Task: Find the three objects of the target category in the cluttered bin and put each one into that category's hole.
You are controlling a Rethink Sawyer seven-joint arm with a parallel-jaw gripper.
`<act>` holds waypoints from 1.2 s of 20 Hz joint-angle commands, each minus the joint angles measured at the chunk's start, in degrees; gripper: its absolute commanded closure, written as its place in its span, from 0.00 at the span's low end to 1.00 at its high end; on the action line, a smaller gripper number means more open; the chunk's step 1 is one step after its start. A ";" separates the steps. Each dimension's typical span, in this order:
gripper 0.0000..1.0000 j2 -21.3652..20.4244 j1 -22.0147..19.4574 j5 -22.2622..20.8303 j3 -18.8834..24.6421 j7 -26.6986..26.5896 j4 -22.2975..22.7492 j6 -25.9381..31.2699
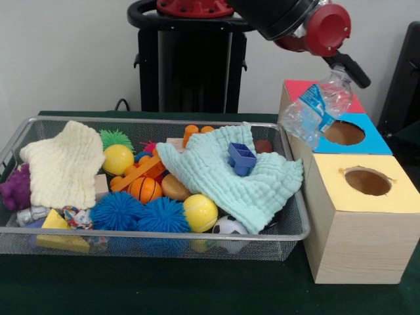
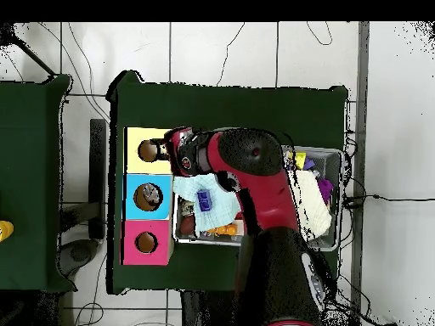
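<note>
The crushed plastic bottle [image 1: 319, 109], pinched in the gripper [image 1: 346, 68], hangs by the blue hole [image 1: 343, 133] at the wooden box's [image 1: 357, 243] bin-side edge; centre it over the opening before letting go.

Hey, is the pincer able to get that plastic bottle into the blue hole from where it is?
Probably yes. The pincer holds the crumpled plastic bottle just beside the blue hole, which is open with nothing covering it. The bottle looks wide against the hole, so it may catch.
</note>
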 commanded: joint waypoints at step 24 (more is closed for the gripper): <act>1.00 0.68 -2.12 8.98 7.34 6.86 12.72 6.09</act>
